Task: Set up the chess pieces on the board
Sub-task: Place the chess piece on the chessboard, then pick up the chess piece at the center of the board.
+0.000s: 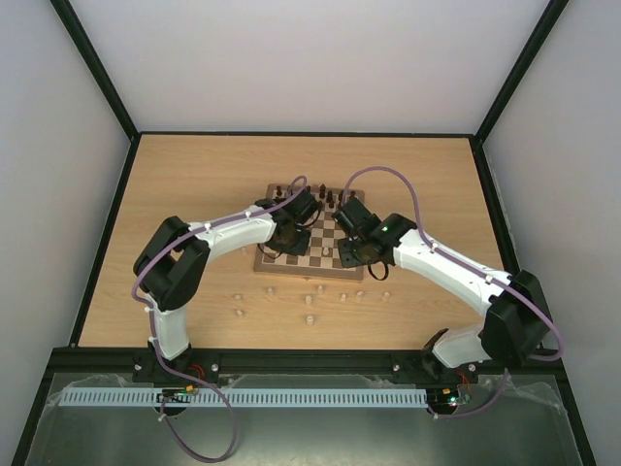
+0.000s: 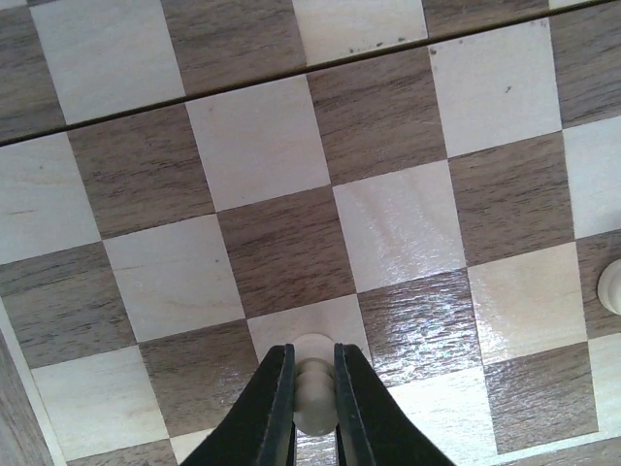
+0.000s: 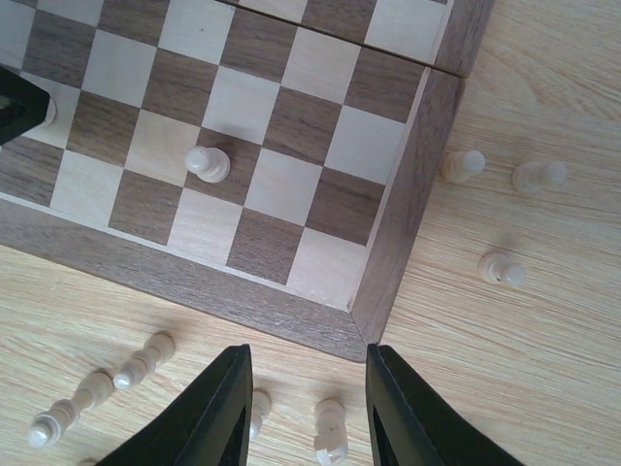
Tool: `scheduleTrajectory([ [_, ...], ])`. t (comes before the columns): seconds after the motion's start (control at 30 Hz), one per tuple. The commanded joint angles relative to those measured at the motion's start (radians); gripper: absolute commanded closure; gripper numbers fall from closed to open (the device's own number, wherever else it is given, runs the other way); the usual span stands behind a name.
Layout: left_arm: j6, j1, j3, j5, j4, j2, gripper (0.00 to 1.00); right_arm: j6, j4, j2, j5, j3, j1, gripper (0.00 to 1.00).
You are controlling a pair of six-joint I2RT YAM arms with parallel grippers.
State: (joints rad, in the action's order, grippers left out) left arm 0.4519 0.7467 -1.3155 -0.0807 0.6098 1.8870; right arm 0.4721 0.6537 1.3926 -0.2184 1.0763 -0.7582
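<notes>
The board (image 1: 325,233) lies mid-table with both arms over it. My left gripper (image 2: 311,349) is shut on a pale pawn (image 2: 313,393), held upright over a cream square of the board (image 2: 262,146) near its edge. Another pale piece (image 2: 611,284) stands at the right edge of that view. My right gripper (image 3: 309,354) is open above the tabletop, just off the board's near corner (image 3: 194,277). A pale piece (image 3: 330,432) lies on the table between its fingers and another (image 3: 257,408) rests by the left finger. One pale pawn (image 3: 207,163) stands on the board.
Loose pale pieces are scattered on the table in front of the board (image 1: 310,316), some lying at the left (image 3: 146,359) and three standing to the right (image 3: 501,269). Dark pieces (image 1: 330,199) stand along the board's far side. Black frame rails border the table.
</notes>
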Motion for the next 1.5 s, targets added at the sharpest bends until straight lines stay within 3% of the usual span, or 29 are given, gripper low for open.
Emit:
scheduleTrajectory([
  [0.0, -0.014, 0.002, -0.023, 0.012, 0.010, 0.021, 0.88, 0.010, 0.049, -0.023, -0.020, -0.021, -0.005, 0.67],
  [0.13, -0.014, 0.003, -0.022, 0.010, 0.017, 0.009, 0.80, 0.018, 0.046, -0.023, -0.043, -0.028, -0.005, 0.64],
  [0.3, -0.016, 0.003, -0.027, 0.012, 0.021, -0.042, 0.75, 0.023, 0.013, -0.021, -0.060, -0.046, 0.029, 0.51],
  [0.43, -0.016, 0.002, -0.018, -0.009, 0.013, -0.117, 0.58, 0.018, -0.063, -0.034, -0.031, -0.104, 0.155, 0.43],
  [0.5, -0.016, 0.001, 0.009, -0.033, -0.009, -0.169, 0.48, 0.018, -0.101, -0.040, -0.022, -0.134, 0.220, 0.32],
  [0.53, -0.016, -0.001, 0.024, -0.046, -0.017, -0.193, 0.45, 0.020, -0.118, -0.042, -0.020, -0.148, 0.250, 0.21],
  [0.6, -0.019, -0.006, 0.050, -0.069, -0.032, -0.236, 0.40, 0.024, -0.153, -0.038, -0.010, -0.168, 0.303, 0.19],
  [0.73, -0.020, -0.032, 0.106, -0.093, -0.055, -0.309, 0.32, 0.025, -0.205, 0.020, -0.008, -0.171, 0.361, 0.20],
  [0.83, -0.013, -0.062, 0.159, -0.076, -0.078, -0.361, 0.30, 0.014, -0.227, 0.087, 0.016, -0.147, 0.399, 0.29],
  [1.13, -0.023, -0.111, 0.212, -0.051, -0.081, -0.421, 0.33, -0.013, -0.236, 0.205, 0.009, -0.058, 0.432, 0.46],
  [1.47, -0.024, -0.122, 0.214, -0.038, -0.084, -0.424, 0.39, -0.027, -0.251, 0.279, 0.033, -0.047, 0.436, 0.59],
])
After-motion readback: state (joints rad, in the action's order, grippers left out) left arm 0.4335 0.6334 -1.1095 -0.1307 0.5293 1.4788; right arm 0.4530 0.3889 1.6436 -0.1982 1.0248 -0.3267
